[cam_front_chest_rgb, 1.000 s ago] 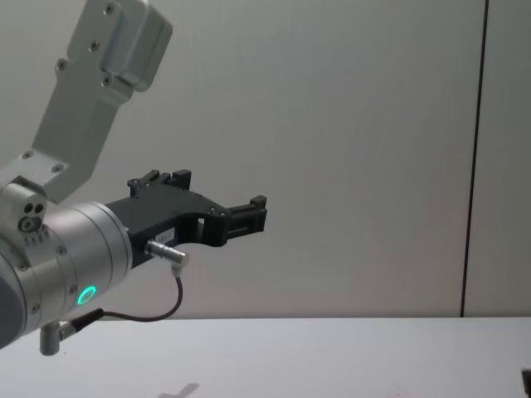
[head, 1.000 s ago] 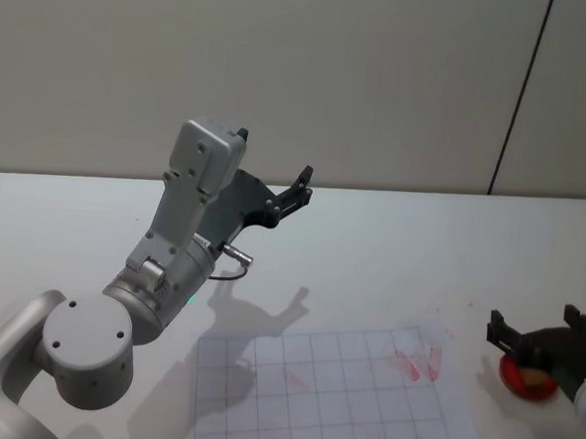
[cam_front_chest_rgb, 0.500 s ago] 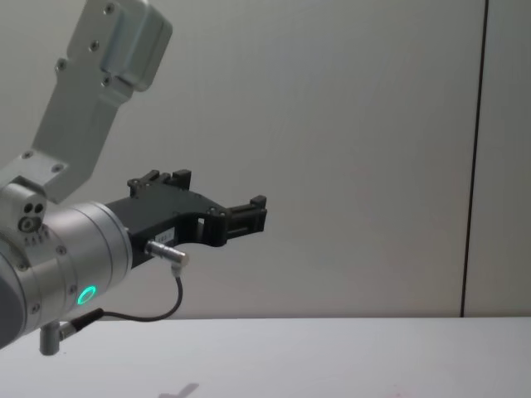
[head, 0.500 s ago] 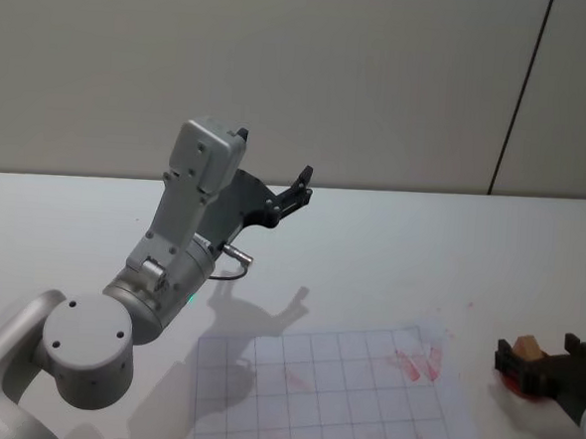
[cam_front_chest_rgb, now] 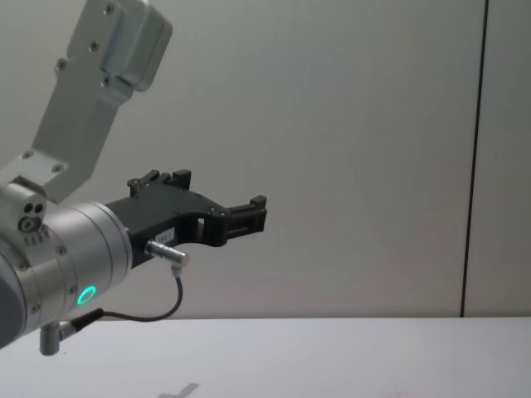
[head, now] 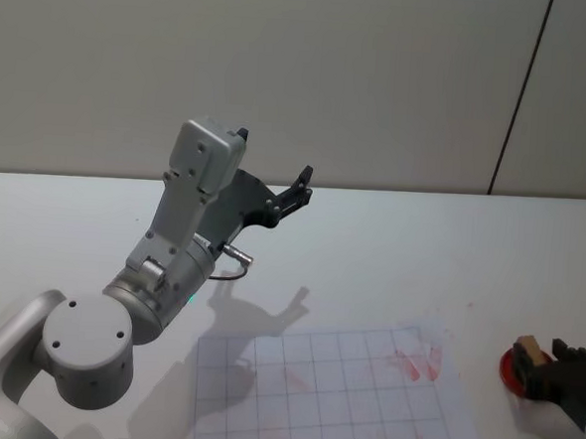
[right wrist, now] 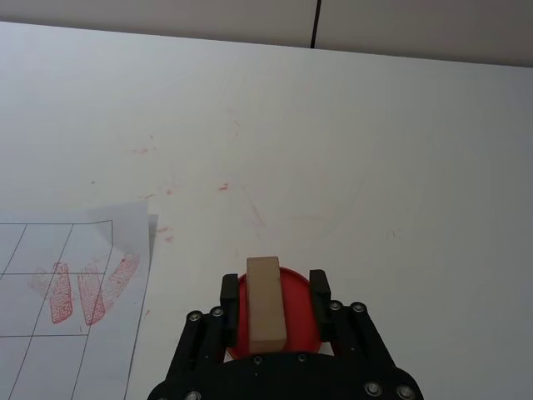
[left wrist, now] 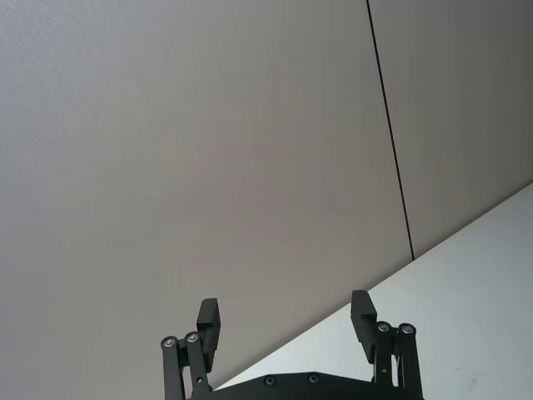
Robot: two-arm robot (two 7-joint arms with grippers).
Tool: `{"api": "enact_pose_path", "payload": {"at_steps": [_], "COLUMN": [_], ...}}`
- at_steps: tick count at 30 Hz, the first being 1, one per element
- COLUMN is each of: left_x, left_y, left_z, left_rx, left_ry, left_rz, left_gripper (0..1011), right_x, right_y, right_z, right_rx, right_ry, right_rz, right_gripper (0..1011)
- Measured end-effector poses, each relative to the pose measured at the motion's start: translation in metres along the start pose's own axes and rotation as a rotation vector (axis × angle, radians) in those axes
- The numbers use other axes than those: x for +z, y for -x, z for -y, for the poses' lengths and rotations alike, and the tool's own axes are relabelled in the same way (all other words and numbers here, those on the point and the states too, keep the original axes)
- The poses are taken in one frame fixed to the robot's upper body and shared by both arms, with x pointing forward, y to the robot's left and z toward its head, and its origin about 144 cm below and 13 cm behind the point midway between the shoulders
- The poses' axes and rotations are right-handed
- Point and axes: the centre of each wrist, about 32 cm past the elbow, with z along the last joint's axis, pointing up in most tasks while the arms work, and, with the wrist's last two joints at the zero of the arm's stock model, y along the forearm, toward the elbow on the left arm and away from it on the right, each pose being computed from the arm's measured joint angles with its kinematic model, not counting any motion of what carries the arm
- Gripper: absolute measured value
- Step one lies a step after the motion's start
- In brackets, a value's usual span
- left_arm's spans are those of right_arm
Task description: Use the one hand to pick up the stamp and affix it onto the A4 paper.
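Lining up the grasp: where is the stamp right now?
Head view, right side: the stamp sits on the red pad, between the open fingers of the right hand, just right of the paper.

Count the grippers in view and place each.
2. The left gripper is raised over the table's left side, open. The right gripper is low at the right, straddling the stamp on the red pad.

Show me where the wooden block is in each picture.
Head view: the stamp stands near the lower right edge, on a red pad right of the paper.
Right wrist view: between the right gripper's open jaws, over that pad.
Left wrist view: aimed at the wall, away from it.
Chest view: faces the raised left gripper instead.
Shared landmark: red prints at the paper's corner.
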Motion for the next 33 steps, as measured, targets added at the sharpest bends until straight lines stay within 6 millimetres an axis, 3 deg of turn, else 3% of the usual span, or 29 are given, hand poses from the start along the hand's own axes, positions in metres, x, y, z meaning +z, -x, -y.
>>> {"api": "enact_pose_path", "payload": {"at_steps": [1,3,8,12,33], "left_x": [0.0,0.0,0.0,0.0,0.0], "left_y": [0.0,0.0,0.0,0.0,0.0], "left_z": [0.0,0.0,0.0,0.0,0.0], "left_rx": [0.0,0.0,0.0,0.0,0.0], "left_ry": [0.0,0.0,0.0,0.0,0.0], "left_rz": [0.0,0.0,0.0,0.0,0.0], "left_gripper": [1001,1001,1001,1001,1001], "right_x": [-0.0003,-0.0011,-0.0027,-0.004,-0.0081], "right_y": [-0.0003,-0.0008,-0.0016,-0.0019,-0.0025], "right_z": [-0.0001,-0.0004,-0.0013,-0.0022,-0.0055], "right_rx": [0.001,0.006,0.015,0.019,0.017], "right_ry": [0.0,-0.003,-0.002,0.002,0.024], "right_rz": [0.0,0.001,0.002,0.001,0.008], "right_gripper": [535,424,281,213,213]}}
